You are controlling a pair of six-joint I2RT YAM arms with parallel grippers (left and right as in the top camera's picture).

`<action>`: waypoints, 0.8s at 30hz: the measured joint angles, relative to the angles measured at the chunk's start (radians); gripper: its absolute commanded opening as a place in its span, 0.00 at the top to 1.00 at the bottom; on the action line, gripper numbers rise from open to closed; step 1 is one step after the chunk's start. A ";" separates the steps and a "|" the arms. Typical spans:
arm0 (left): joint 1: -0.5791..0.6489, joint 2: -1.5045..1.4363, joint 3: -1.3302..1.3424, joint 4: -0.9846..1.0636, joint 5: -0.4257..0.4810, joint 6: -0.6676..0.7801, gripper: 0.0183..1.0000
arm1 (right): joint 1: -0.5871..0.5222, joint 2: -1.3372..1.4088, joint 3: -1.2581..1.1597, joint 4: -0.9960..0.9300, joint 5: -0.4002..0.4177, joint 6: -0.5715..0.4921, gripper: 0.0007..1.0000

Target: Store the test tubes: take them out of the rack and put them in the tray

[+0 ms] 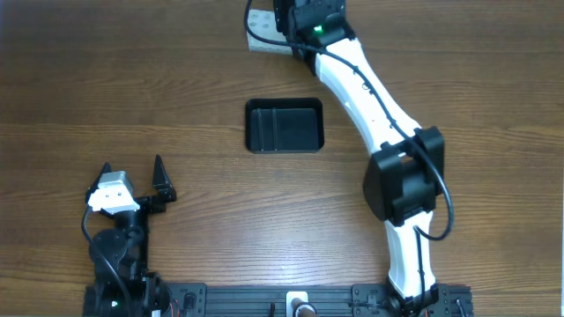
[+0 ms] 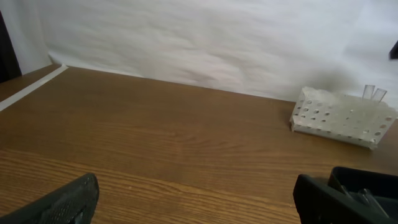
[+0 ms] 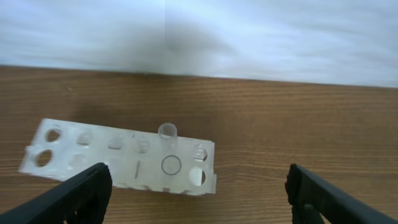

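The tray (image 1: 285,126) lies at the middle of the table (image 1: 476,79), and the rack (image 1: 263,37) lies behind it at the far side, a little to its left. Two test tubes (image 3: 167,138) stand side by side in holes toward the rack's right end. The right gripper (image 3: 199,173) hangs above that end with its fingers spread wide, while the left gripper (image 1: 134,174), fingers also apart, sits at the near left, well apart from the tray.

A brown wood-grain table (image 1: 132,106) spans the whole top view. A black rectangular tray (image 1: 249,126) lies flat on it just above the centre of the frame. A white perforated rack (image 1: 262,40) rests on the table at the top edge, directly above the tray and well apart from it.
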 measured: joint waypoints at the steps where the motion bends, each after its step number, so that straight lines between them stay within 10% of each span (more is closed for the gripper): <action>1: 0.000 0.000 0.000 0.000 0.000 0.000 0.00 | 0.003 0.013 0.000 0.006 0.013 0.002 0.11; 24: 0.000 0.000 0.000 0.000 0.000 0.000 0.00 | 0.014 0.125 0.002 0.099 0.109 0.160 0.19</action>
